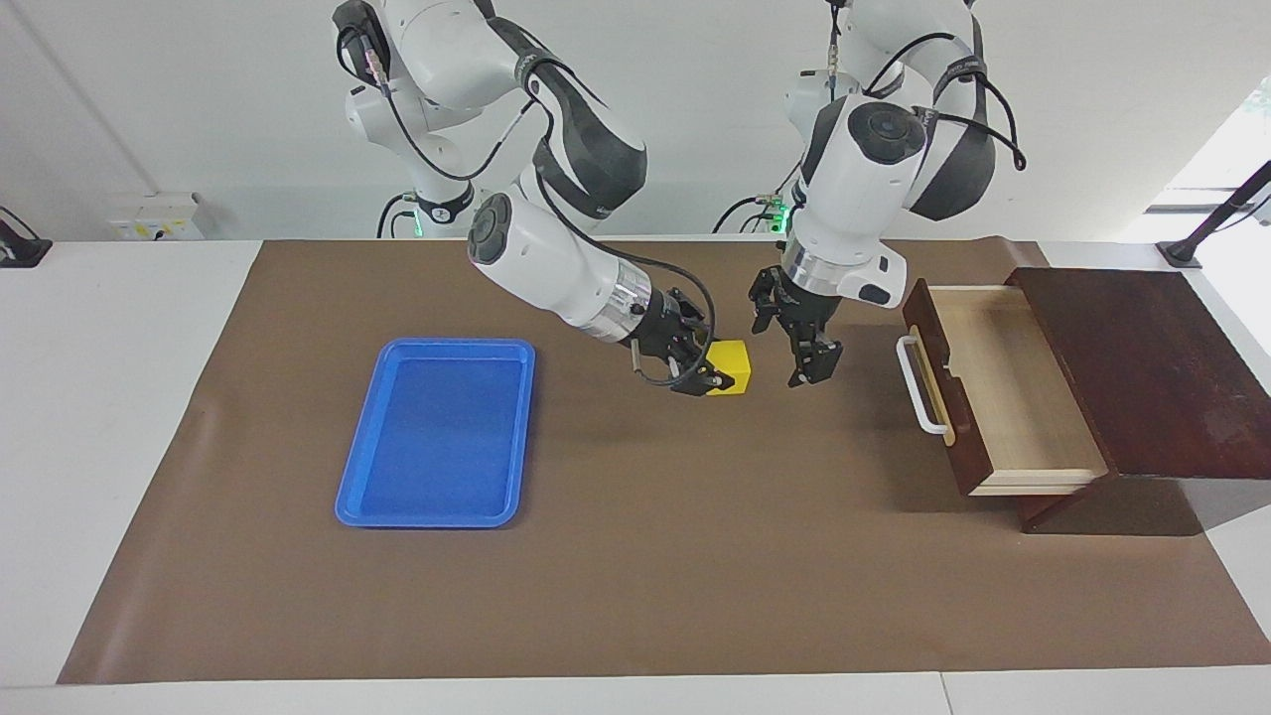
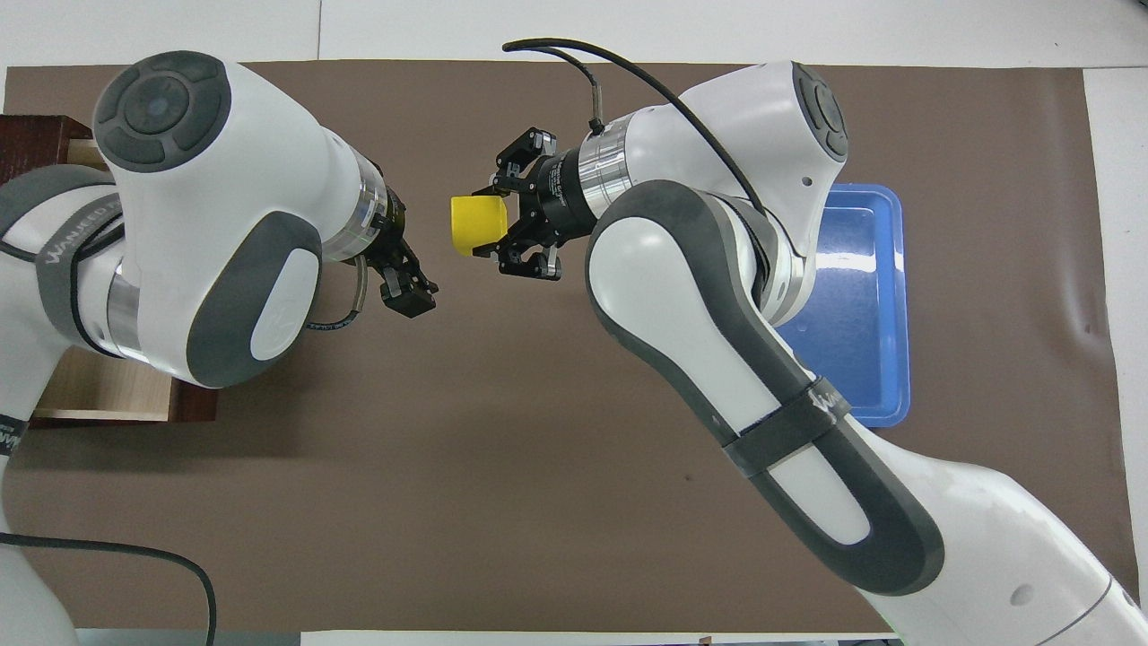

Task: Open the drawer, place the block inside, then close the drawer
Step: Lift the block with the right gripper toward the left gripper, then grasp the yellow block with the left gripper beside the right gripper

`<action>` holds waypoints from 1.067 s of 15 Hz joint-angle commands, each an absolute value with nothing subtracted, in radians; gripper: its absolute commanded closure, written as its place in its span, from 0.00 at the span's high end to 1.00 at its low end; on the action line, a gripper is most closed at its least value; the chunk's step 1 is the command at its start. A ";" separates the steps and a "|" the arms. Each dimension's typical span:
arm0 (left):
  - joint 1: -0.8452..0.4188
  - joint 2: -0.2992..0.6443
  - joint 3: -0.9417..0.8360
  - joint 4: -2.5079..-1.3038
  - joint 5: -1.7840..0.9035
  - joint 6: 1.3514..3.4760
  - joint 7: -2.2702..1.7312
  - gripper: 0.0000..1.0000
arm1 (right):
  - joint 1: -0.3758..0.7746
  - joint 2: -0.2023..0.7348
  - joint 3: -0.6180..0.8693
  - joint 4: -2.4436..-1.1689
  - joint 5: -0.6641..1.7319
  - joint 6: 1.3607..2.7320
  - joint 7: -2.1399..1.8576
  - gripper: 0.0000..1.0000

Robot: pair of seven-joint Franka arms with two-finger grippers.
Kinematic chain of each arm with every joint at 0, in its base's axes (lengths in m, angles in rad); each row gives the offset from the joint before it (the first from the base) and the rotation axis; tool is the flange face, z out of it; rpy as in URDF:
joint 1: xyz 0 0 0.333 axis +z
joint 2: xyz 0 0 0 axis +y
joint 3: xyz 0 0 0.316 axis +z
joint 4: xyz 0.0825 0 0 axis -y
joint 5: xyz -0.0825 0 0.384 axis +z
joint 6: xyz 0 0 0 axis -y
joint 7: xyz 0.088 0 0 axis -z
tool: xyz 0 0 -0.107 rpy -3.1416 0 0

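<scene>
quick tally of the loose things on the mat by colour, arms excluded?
Yellow: 1, the block, held in the right gripper over the mat.
Blue: 1, the tray.
Reddish-brown: 1, the drawer, pulled open.
Total: 3.

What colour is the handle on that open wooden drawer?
White. The handle is a white bar on the front of the drawer; the facing view shows it best.

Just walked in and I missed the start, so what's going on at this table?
The right gripper holds the yellow block above the brown mat, between the blue tray and the drawer, which already stands pulled open with nothing in it. The left gripper hangs over the mat close beside the block, not touching it, so it looks like a handover may be coming.
</scene>
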State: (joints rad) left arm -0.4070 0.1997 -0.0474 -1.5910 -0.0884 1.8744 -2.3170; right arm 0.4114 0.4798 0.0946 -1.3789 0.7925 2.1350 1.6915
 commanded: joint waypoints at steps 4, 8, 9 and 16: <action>-0.429 0.215 -0.052 -1.578 -0.167 1.964 -2.160 1.00 | 0.407 0.482 0.100 -1.368 0.801 2.140 1.715 0.00; -0.466 0.212 -0.054 -1.588 -0.186 1.966 -2.092 1.00 | 0.403 0.483 0.098 -1.368 0.801 2.138 1.713 0.00; -0.466 0.212 -0.054 -1.585 -0.186 1.968 -2.092 1.00 | 0.403 0.483 0.098 -1.368 0.801 2.138 1.715 0.00; -0.468 0.209 -0.054 -1.591 -0.187 1.957 -2.095 0.02 | 0.400 0.482 0.098 -1.370 0.802 2.134 1.713 0.00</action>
